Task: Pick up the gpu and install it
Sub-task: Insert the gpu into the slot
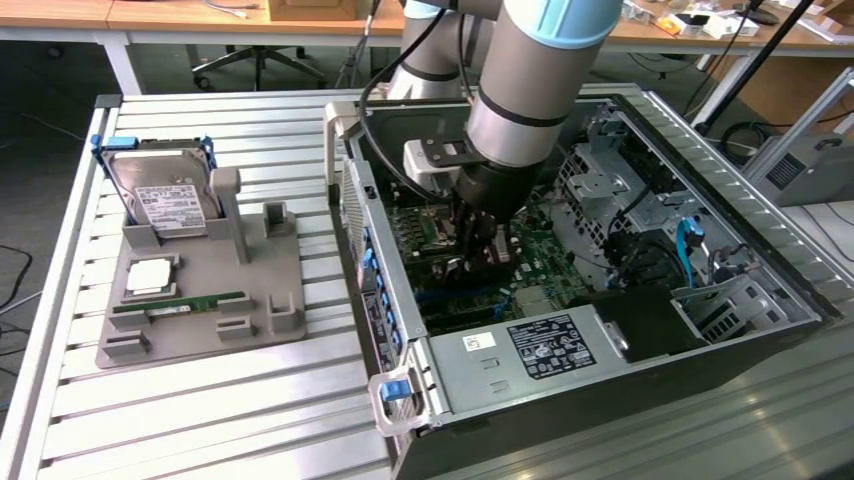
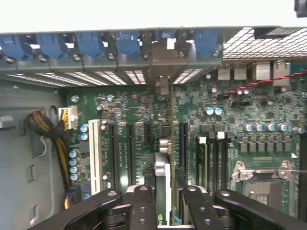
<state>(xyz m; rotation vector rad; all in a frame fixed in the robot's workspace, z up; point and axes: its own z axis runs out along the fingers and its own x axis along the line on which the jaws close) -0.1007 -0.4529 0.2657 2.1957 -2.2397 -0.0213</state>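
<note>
The claw (image 2: 165, 201) is closed on the gpu (image 2: 164, 158), its two black fingers (image 2: 143, 206) pressing the thin card from either side, so the card shows edge-on between them. The gpu stands upright over the motherboard (image 2: 134, 110), lined up along the dark expansion slots (image 2: 129, 153), with its metal end bracket reaching toward the row of blue latches (image 2: 86, 43) at the case's rear wall; whether it is fully seated in a slot cannot be told. In the exterior view the arm (image 1: 534, 90) reaches straight down into the open case (image 1: 747, 250), the claw (image 1: 478, 262) low among the board's parts, near the power supply (image 1: 534, 350). Well apart, on the exterior view's left, a grey holder (image 1: 200, 310) sits on the slatted table (image 1: 200, 420), carrying a hard drive (image 1: 167, 195) in a blue frame, a RAM stick (image 1: 180, 303) and a CPU (image 1: 150, 275).
</note>
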